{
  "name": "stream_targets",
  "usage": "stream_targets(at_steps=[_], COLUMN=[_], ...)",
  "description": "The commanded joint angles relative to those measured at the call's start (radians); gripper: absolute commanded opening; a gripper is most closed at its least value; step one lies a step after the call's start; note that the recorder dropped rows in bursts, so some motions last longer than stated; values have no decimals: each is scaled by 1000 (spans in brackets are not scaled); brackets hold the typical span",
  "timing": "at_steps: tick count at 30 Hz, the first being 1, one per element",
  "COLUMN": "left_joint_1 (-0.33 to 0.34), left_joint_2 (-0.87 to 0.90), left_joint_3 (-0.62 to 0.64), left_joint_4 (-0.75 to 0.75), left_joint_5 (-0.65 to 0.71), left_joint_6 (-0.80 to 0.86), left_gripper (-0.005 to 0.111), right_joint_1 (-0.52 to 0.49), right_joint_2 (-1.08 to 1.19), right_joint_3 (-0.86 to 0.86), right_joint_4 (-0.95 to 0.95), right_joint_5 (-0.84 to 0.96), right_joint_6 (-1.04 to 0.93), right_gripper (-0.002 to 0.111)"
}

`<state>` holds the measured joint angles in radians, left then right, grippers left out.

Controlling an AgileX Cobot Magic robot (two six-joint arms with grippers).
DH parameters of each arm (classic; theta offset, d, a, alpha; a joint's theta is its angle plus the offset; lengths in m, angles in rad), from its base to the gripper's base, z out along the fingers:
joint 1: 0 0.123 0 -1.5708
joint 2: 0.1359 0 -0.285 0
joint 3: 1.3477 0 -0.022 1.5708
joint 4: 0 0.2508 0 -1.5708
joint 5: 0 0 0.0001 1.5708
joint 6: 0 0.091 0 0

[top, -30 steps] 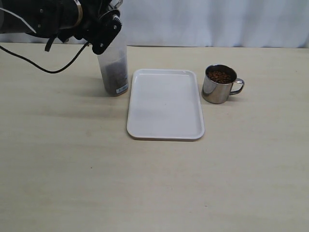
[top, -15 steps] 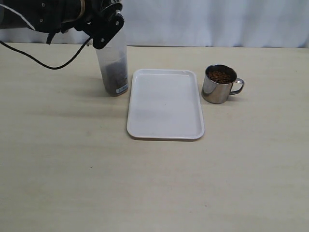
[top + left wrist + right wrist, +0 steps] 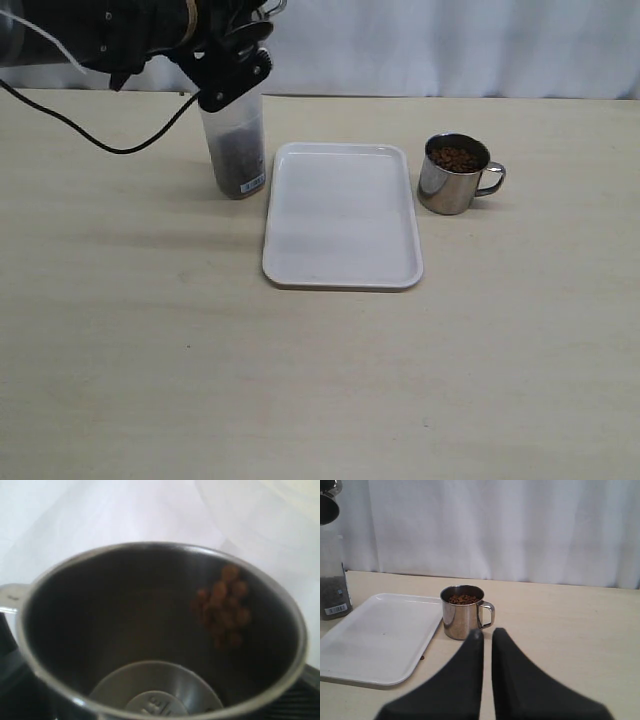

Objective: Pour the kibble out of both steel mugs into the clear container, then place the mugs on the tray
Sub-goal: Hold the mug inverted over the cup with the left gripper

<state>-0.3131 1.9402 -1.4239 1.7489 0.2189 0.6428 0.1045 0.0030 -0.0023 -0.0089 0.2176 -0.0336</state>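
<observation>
Left gripper (image 3: 232, 62) has shifted a little toward the tray (image 3: 343, 215) and rolled further over since the earlier frame; nothing else has moved. It hangs above the mouth of the clear container (image 3: 236, 150), jaws clamped wide around the held mug (image 3: 160, 630).

The wrist view looks straight into that mug. It is nearly empty, with a small clump of kibble (image 3: 222, 607) clinging to the inner wall near the rim. The mug's axis is tipped well off vertical; the exact angle cannot be told.

The container stands upright at the tray's far left corner, long axis vertical, label near the base facing the camera, dark pellets filling its lower part.

The full mug (image 3: 455, 175) sits upright on the table (image 3: 300, 380) just right of the tray, not touching it. Its handle points away from the tray, and it is filled near the brim.

Right gripper (image 3: 487, 632) is well above the table, short of the full mug, fingers pressed together and empty.

Handling judgement:
- Steel mugs are rigid and smooth, so likely slippery.
- The held one is light now; the full one is heavier and spills if tilted early.
- Best hold is across the body opposite the handle, jaws spread wide first.
- The container is tall and narrow, so it tips easily if bumped.
</observation>
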Motion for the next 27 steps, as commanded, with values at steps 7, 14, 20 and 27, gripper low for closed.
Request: stream_targets(at_steps=[7, 14, 20, 27], left_joint_1=[-1, -1, -1, -1], left_joint_2=[-15, -15, -13, -13], left_joint_3=[-8, -8, -8, -8], left_joint_4=[-5, -5, -5, -5], left_joint_5=[34, 34, 51, 53], left_joint_6=[64, 71, 185, 179], left_gripper=[0, 0, 0, 0], right_joint_1=[3, 3, 3, 3], right_joint_2=[-3, -3, -3, -3], right_joint_3=[2, 2, 2, 2], right_joint_4=[-6, -6, -6, -6], right_joint_5=[-6, -6, -6, -6], right_joint_6=[-4, -4, -4, -4], right_gripper=[5, 5, 5, 5])
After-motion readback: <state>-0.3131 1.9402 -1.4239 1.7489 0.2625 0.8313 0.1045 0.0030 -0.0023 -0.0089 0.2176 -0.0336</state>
